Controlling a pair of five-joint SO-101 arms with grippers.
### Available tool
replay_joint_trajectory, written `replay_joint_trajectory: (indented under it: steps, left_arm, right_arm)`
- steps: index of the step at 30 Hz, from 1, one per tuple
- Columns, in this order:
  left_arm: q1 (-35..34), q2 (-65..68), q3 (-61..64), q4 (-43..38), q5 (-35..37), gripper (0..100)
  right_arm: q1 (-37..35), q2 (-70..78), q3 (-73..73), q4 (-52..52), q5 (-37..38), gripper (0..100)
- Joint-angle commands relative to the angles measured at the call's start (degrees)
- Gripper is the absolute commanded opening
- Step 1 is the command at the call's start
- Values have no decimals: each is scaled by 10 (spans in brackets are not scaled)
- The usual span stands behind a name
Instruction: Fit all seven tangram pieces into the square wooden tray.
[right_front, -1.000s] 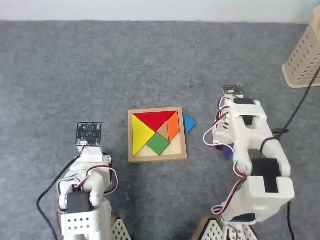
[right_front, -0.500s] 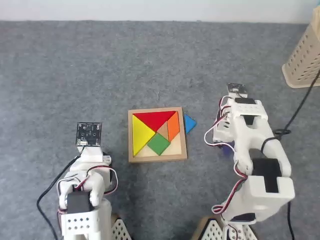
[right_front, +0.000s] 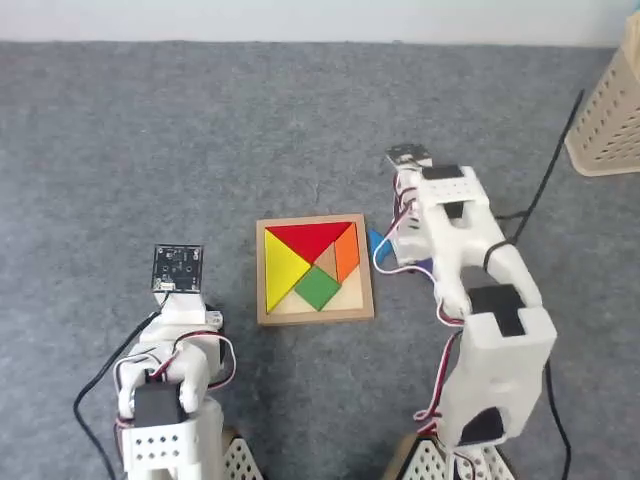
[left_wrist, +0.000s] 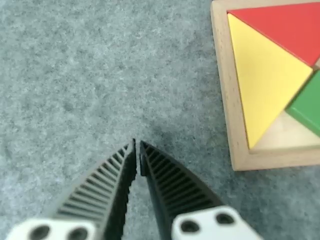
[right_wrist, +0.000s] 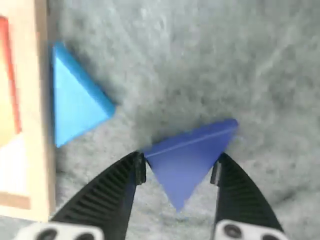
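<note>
**Right gripper** (right_wrist: 177, 167): jaws pinching the dark blue triangle (right_wrist: 187, 160), one tip on each of two corners, the third corner pointing back toward the wrist. The piece looks raised just clear of the grey carpet (right_wrist: 225, 60). That is a judgement from the shadow under it, not confirmed.

Ahead of the tips and off to one side lies the light blue triangle (right_wrist: 75, 107). It is flat on the carpet, long edge against the outer wall of the wooden tray (right_wrist: 42, 75). It is near the jaws and apart from the held piece.

**Change, high view:** over the last second the right arm (right_front: 455, 225) swung from well apart from the tray to just beside its wall. Most of that travel came in the last half second. The arm now overhangs the light blue triangle, leaving only a sliver of it showing. The tray and its contents have not shifted: red triangle (right_front: 308, 238), yellow triangle (right_front: 282, 270), green square (right_front: 318, 288), orange parallelogram (right_front: 347, 252), tan triangle (right_front: 322, 258).

**Left gripper** (left_wrist: 137, 147): jaws pressed together, nothing between them, tips over bare carpet. The tray corner sits beyond the tips to one side, apart. This arm shows no motion across the high frames.

**Meaning:** five of seven pieces are seated and two pale gaps (right_front: 352, 293) remain. The carry of the sixth piece looks underway. It must clear the wall and the light blue piece, then be turned to match a gap. The light blue piece would go in last.
</note>
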Motion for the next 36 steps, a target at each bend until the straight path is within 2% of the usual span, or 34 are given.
replay_joint_trajectory:
  steps: [1,10,15,18,25,36]
  left_arm:
    - [-4,-9,-7,3,4,12]
    - [-4,-9,-7,3,4,12]
    - [-4,-9,-7,3,4,12]
    - [-4,-9,-7,3,4,12]
    - [-4,-9,-7,3,4,12]
    - [-4,-9,-7,3,4,12]
  right_arm:
    - [-15,-38,-39,15,11,206]
    - [-18,-110,-25,31,-50,206]
    - [-50,-94,24,-33,-51,206]
    - [-50,-80,43,-58,-97,206]
    - [7,-56,42,-65,-185,208]
    - [63,-22,43,-62,-185,206]
